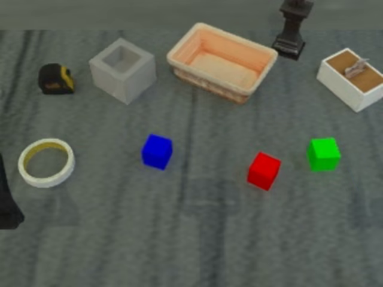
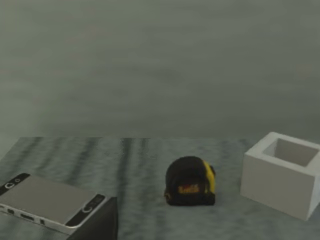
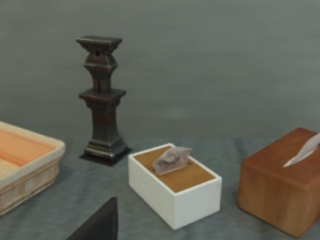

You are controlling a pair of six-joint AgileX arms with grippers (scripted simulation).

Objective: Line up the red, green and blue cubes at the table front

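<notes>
Three cubes rest apart on the dark grey streaked table (image 1: pixel 197 239) in the top view. The blue cube (image 1: pixel 157 151) lies left of centre, the red cube (image 1: pixel 264 170) right of centre, and the green cube (image 1: pixel 324 153) a little right of the red one and farther back. My left arm (image 1: pixel 7 206) shows as a dark shape at the left edge, far from the cubes. Only a dark corner of my left gripper (image 2: pixel 97 225) and of my right gripper (image 3: pixel 102 225) shows in the wrist views. No cube appears in either wrist view. The right arm is outside the top view.
Along the back stand a black-yellow tape measure (image 1: pixel 55 79), a grey hollow box (image 1: pixel 122 69), a woven basket (image 1: pixel 176 57), a dark candlestick (image 1: pixel 293 30) and a white box (image 1: pixel 335 81). A white ring (image 1: pixel 45 179) lies left. A phone (image 2: pixel 50 202) and a wooden tissue box (image 3: pixel 282 187) appear in the wrist views.
</notes>
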